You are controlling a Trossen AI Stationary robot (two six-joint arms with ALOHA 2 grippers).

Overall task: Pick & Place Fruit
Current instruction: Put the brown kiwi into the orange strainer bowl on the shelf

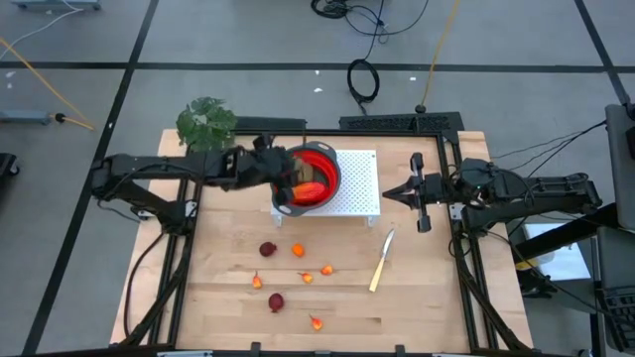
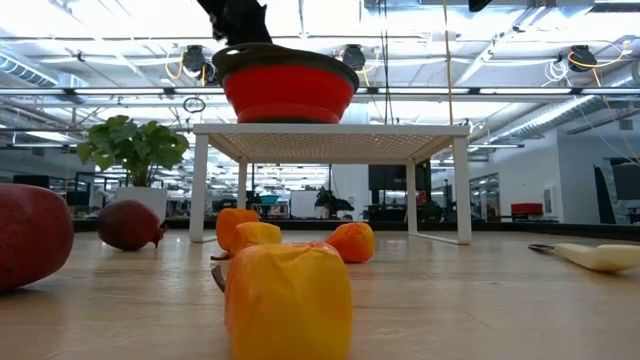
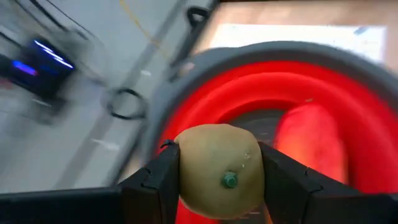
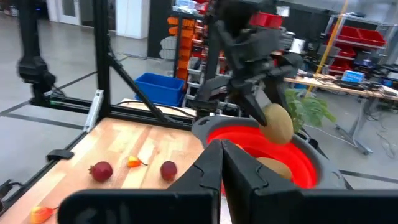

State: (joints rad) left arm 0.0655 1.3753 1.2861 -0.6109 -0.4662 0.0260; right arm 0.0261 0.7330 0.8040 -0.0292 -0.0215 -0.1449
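Left gripper (image 3: 221,180) grips an olive-brown oval fruit (image 3: 219,169) between its two dark fingers, held just above the red round grey-rimmed bowl (image 1: 315,177), which sits on a small white perforated stand (image 1: 357,188) at the far middle of the wooden table (image 1: 427,288). An elongated red-orange fruit (image 3: 308,146) already lies inside the bowl. Right gripper (image 1: 389,193) waits to the right of the stand, fingers closed on nothing; two dark red round fruits (image 1: 268,249) and several tiny orange pieces (image 1: 298,250) lie scattered on the near table, with a slim pale-handled knife (image 1: 380,262) to their right.
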